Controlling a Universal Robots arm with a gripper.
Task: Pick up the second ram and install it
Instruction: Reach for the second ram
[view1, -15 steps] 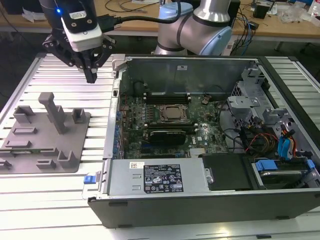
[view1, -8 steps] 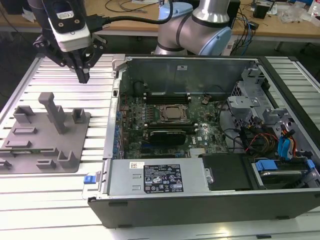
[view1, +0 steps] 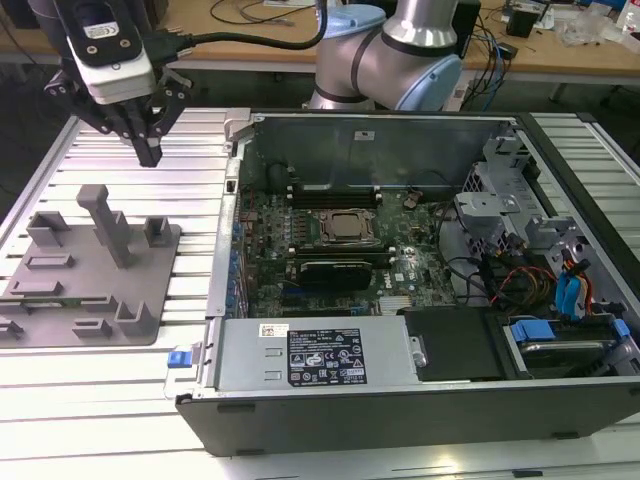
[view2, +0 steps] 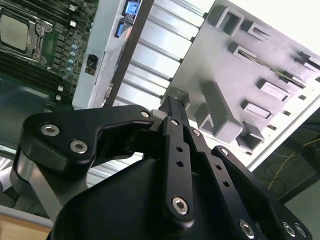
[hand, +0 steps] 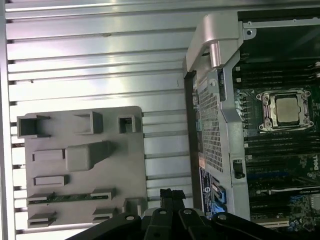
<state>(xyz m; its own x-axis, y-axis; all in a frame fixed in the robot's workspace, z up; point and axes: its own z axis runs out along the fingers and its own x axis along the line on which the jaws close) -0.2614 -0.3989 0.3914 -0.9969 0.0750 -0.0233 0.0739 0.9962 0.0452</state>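
Where the exterior view looks across the ribbed metal surface, the open computer case stands nearest, toward the exterior view's right. The grey fixture plate lies just beside it on the exterior view's left. Looking down on that plate, the first wrist view brings out more plainly than the exterior view the second ram. It is a thin green strip standing on its long edge toward the plate's near edge, its ends between small grey blocks. Farther in, the motherboard carries the square silver processor in its socket. Above the plate and well clear of it hang the fingers, pointing straight down and clenched together on nothing. The second wrist view shows their black linkage folded in close, the tips apart from the plate's tall post. Farthest back, the arm rises beyond the case and reaches across toward the exterior view's left.
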